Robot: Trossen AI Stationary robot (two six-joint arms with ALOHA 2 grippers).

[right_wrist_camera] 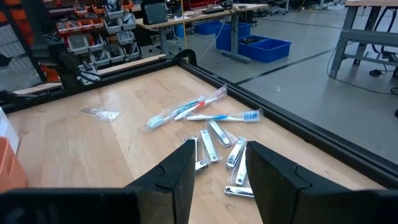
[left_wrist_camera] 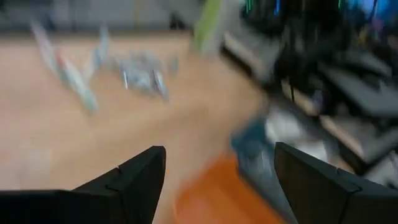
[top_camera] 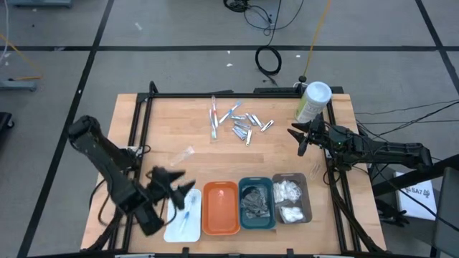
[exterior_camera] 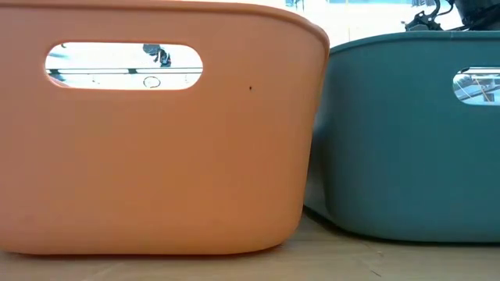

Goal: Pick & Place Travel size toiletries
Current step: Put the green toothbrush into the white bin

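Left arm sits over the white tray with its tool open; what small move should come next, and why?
Probably lift the left tool clear of the white tray and swing toward the pile of wrapped toothbrushes and nail clippers. Its fingers stand apart and empty, a wrapped toothbrush already lies in the tray, and the pile still waits.

- My left gripper (top_camera: pixel 183 195) hangs at the near left of the table, fingers (left_wrist_camera: pixel 140 180) spread wide and empty.
- My right gripper (top_camera: pixel 300 137) waits far right, fingers (right_wrist_camera: pixel 180 171) partly apart, empty.
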